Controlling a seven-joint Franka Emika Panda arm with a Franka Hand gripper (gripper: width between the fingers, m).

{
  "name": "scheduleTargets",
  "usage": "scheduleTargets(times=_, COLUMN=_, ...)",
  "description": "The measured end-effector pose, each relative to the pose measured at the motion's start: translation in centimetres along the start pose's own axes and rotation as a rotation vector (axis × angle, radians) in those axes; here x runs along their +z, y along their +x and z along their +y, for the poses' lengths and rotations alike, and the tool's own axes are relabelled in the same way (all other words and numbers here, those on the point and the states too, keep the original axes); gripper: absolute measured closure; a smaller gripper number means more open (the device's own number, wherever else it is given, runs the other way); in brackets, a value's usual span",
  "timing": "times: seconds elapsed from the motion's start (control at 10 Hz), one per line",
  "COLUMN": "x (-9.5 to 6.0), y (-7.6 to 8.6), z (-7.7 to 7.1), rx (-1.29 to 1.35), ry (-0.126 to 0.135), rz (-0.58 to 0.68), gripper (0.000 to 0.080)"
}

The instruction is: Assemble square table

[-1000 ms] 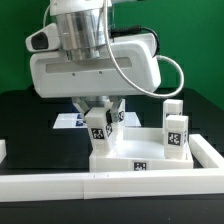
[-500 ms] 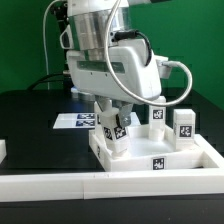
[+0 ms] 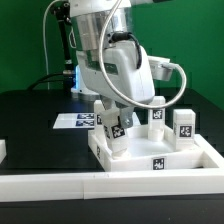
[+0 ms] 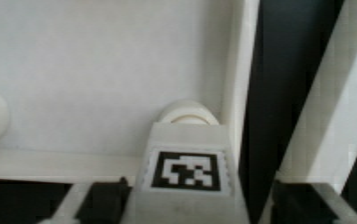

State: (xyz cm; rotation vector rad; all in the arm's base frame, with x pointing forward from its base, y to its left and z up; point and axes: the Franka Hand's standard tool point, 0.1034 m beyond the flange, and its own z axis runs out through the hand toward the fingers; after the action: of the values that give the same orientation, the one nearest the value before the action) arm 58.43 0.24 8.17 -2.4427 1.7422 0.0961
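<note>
A green wall backs a black desk (image 3: pixel 25 115), with white border bars (image 3: pixel 60 184) along the near edge and down the exterior view's right. The marker board (image 3: pixel 72 121) lies flat further back, partly hidden behind the arm.

The square table's slab (image 3: pixel 150 157) sits in the corner formed by the bars, a black-and-white tag on its front face. Four legs show on it: one leg (image 3: pixel 116 132) stands at the slab's near corner on the exterior view's left, slightly tilted, with a tag facing the camera; a second leg (image 3: pixel 156 117) stands near the back; a third leg (image 3: pixel 184 125) stands at the corner on the exterior view's right; a fourth is mostly hidden behind the tilted leg.

The arm reaches down from above — its white wrist housing is twisted so that it slopes toward the exterior view's right — and the tool (image 3: pixel 112 118) hangs over the tilted leg. Its fingers stand on either side of the leg's upper part. In the wrist view the tagged leg (image 4: pixel 189 165) rises between dark fingertips (image 4: pixel 100 197) with a gap visible beside it — the tool is letting go of the leg.
</note>
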Motion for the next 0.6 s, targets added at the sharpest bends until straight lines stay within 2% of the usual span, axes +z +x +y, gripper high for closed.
scheduleTargets(times=0.1, x=0.01, y=0.01, z=0.01, rx=-0.070, ry=0.002, rz=-0.001, gripper=0.0278)
scheduleTargets(times=0.2, x=0.02, y=0.02, z=0.03, rx=-0.107, ry=0.002, rz=-0.002, gripper=0.0180)
scheduleTargets(times=0.3, x=0.01, y=0.08, z=0.05, rx=-0.149, ry=0.003, rz=-0.002, gripper=0.0155)
scheduleTargets(times=0.6, x=0.12, y=0.88, z=0.66, rx=-0.511, ry=0.004, rz=0.006, gripper=0.0150)
